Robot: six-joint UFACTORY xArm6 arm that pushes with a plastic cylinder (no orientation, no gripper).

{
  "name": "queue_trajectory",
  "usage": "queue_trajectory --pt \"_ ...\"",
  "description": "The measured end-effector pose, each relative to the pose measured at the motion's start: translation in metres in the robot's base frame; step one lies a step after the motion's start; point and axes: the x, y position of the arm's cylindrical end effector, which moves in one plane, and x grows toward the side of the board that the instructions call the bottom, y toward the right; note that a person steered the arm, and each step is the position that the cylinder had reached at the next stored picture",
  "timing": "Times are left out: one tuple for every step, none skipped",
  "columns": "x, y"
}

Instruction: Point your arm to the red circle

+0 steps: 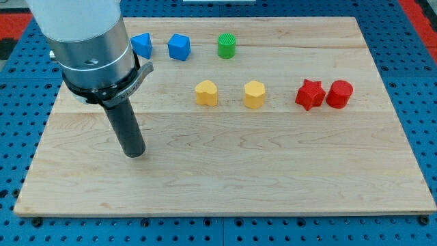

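The red circle block (339, 93) sits at the view's right on the wooden board (225, 178), touching or nearly touching a red star block (310, 94) on its left. My tip (135, 152) rests on the board at the view's left, far from the red circle, with both yellow blocks between them and higher in the view. The arm's grey body covers the board's top left corner.
Two yellow blocks (206, 93) (254, 94) lie in the middle row. Two blue blocks (142, 45) (179, 46) and a green round block (227, 45) lie along the view's top. Blue pegboard surrounds the board.
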Motion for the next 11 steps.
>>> queue_trajectory --pt "0.0 0.0" --pt "0.002 0.0" --pt "0.003 0.0" --pt "0.003 0.0" --pt "0.016 0.02" --pt "0.027 0.064" --pt "0.021 0.147" --pt "0.017 0.248" --pt "-0.009 0.32" --pt "-0.017 0.374" --pt "-0.066 0.394"
